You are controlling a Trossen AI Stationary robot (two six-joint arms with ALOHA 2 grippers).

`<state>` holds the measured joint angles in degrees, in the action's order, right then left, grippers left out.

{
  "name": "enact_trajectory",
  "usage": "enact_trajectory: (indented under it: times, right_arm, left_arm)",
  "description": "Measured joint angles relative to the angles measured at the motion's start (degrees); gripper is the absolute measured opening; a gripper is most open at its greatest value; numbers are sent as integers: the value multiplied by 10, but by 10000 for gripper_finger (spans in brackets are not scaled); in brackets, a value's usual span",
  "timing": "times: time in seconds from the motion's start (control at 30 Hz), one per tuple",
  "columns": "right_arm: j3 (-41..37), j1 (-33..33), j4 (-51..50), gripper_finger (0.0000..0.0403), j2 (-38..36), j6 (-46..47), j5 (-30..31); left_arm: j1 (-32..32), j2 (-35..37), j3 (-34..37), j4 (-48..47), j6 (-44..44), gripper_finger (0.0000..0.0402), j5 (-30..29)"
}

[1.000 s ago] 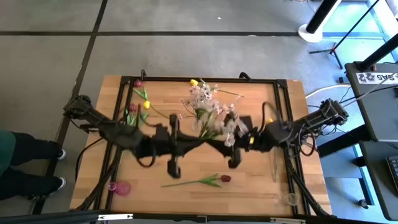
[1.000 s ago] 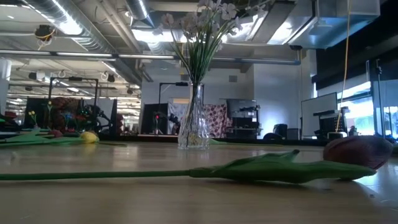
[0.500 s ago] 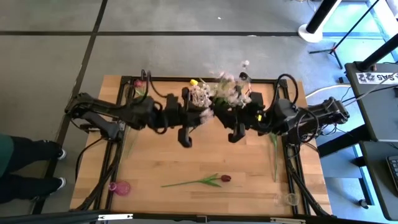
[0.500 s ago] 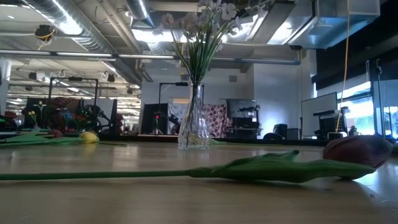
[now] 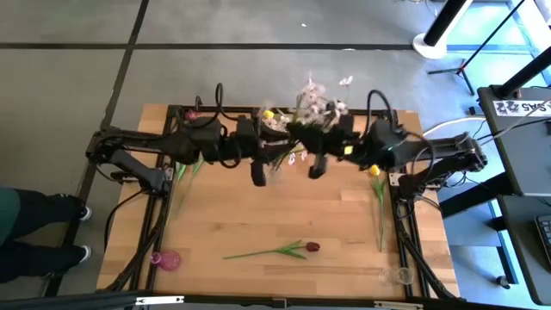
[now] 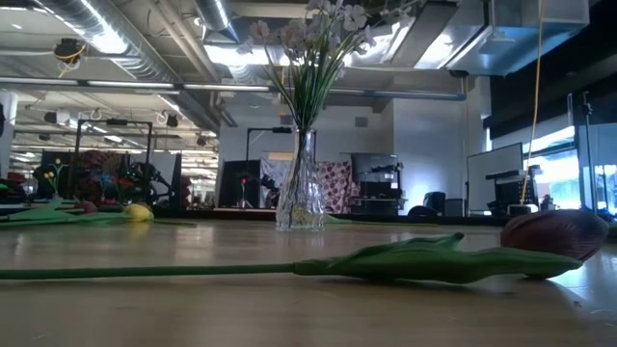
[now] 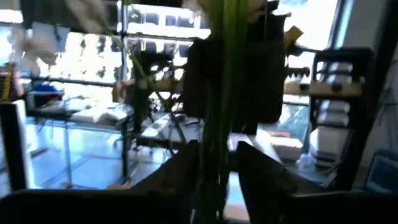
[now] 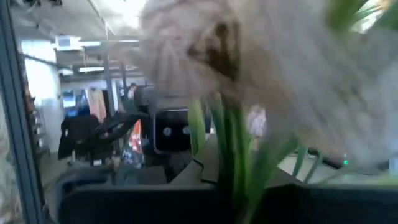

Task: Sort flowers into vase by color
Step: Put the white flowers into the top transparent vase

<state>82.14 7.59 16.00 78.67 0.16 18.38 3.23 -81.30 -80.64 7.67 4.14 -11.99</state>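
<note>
We see the spray of tiny white-pink blossoms (image 5: pixel 317 96) lifted over the far middle of the desk (image 5: pixel 258 215), its green stems (image 7: pixel 221 93) running down between the two arms. In the low view other, similar blossoms stand in a clear glass vase (image 6: pixel 300 198) set upright on the wood. The right tool (image 5: pixel 303 145) sits just beside the bunch on its right side, fingers drawn together on the stems, which fill the right wrist view under a blurred pale bloom (image 8: pixel 205 50). The left tool (image 5: pixel 269 155) meets the bunch from the other side; its dark fingers (image 7: pixel 180 171) stand a little apart with the stems passing between them.

A dark red tulip (image 5: pixel 311 247) lies flat near the front of the desk, its stem pointing left. A yellow tulip (image 5: pixel 374 171) lies by the right edge, stem toward the front. A yellow bud (image 5: pixel 269 114) shows at the far edge, and a pink bud (image 5: pixel 190 115) at the far left corner. A small pink vase (image 5: pixel 169 259) stands at the front left and a clear one (image 5: pixel 398 275) at the front right.
</note>
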Motion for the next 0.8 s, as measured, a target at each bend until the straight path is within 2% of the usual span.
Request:
enact_trajectory:
  times: [0.07, 0.17, 0.27, 0.33, 0.47, 0.6, 0.8]
  right_arm:
    - [1, -19, -32, 5, -24, 0, -32]
    - [3, -53, -84, 8, -45, 9, -106]
    - [1, -84, -129, 4, -43, 11, -191]
    - [0, -97, -146, 5, -39, 15, -224]
    - [1, -99, -162, 3, -38, 21, -245]
    - [1, -98, -181, 4, -38, 9, -244]
    - [1, -83, -188, 5, -34, 8, -242]
  left_arm:
    - [-12, 16, 0, -45, -1, 128, 0]
    - [-39, 21, -1, -75, 3, 150, 34]
    - [-61, -4, -1, -73, 13, 162, 79]
    - [-64, -26, 0, -55, -5, 166, 92]
    - [-61, -56, 0, -10, -16, 168, 108]
    - [-60, -69, 0, 8, 6, 168, 156]
    - [-55, -68, 0, 44, 30, 153, 155]
